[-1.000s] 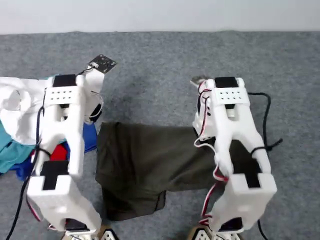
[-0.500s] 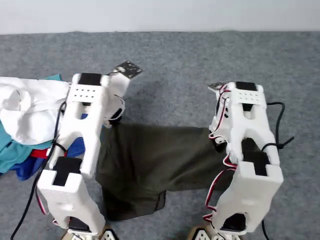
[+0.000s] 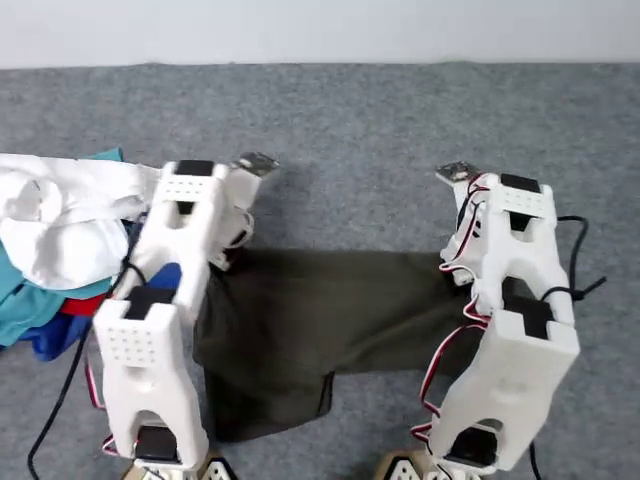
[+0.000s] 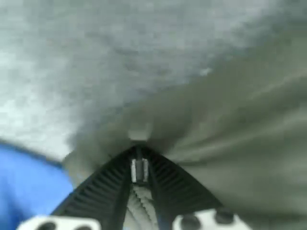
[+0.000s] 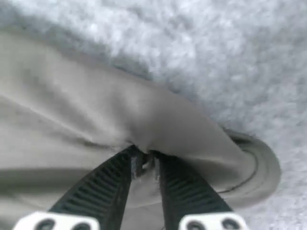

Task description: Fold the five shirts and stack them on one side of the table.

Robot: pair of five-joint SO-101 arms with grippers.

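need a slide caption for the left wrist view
Left hand shut and empty, resting on the olive-green fabric shirt over the grey carpeted table, blue cloth garment beside it.

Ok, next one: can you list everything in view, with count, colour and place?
olive shirt: 1, olive green, spread mid-table between the arms
white shirt: 1, white, top of the pile on the left side
teal shirt: 1, teal, in the pile under the white one
red shirt: 1, red, a sliver in the pile
blue shirt: 1, blue, low in the pile by the left arm
table: 1, grey, carpet-like
left hand: 1, black, shut and empty, resting on the olive shirt's edge
right hand: 1, black, shut on the olive shirt's other end
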